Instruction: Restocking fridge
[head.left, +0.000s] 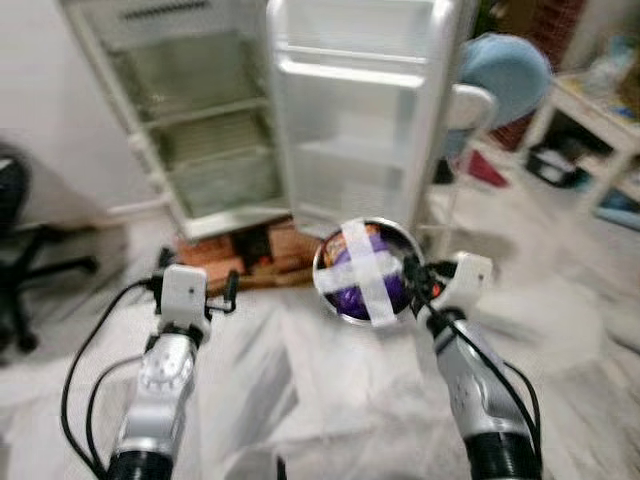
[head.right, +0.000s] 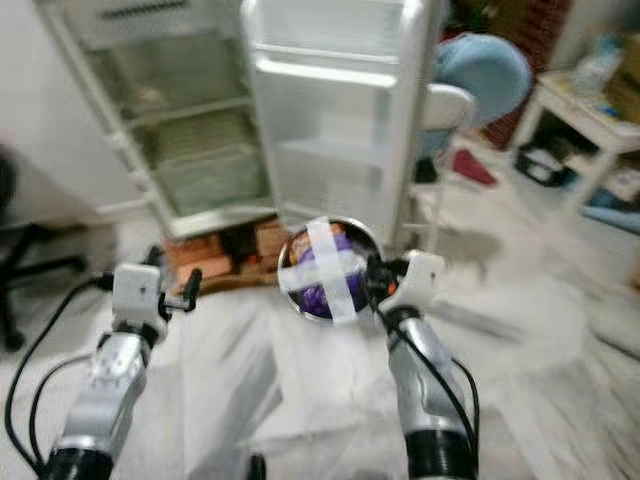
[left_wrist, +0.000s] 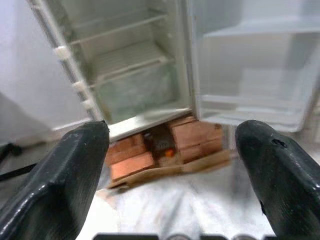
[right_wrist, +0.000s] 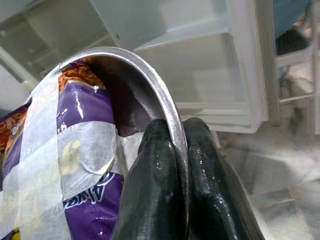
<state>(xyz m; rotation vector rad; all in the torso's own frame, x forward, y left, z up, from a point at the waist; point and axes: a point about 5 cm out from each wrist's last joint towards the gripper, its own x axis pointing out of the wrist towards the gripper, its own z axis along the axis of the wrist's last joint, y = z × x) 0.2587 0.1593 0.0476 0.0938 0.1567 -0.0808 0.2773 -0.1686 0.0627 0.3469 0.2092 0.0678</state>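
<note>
While the fridge (head.left: 200, 130) stands open ahead with its door (head.left: 360, 110) swung wide, nothing has gone onto its shelves yet as far as can be seen, so the restocking looks barely begun: the carry across the floor (head.left: 300, 370) and the placing are both left. The right claw (right_wrist: 172, 150) is pinched shut on the rim of a metal bowl (head.left: 362, 270), one finger inside the rim and one outside, holding it out in front of the robot, short of the door's lower bins. The bowl is shiny and round, and a purple and orange snack packet (right_wrist: 85, 200) sits in it, strapped down by two pale tape strips crossing over the top (so it probably will not spill if tilted). The left claw (left_wrist: 172, 165) is empty, its fingers spread wide, pointing toward the fridge base, where brick-like blocks (left_wrist: 150, 150) prop the cabinet.
</note>
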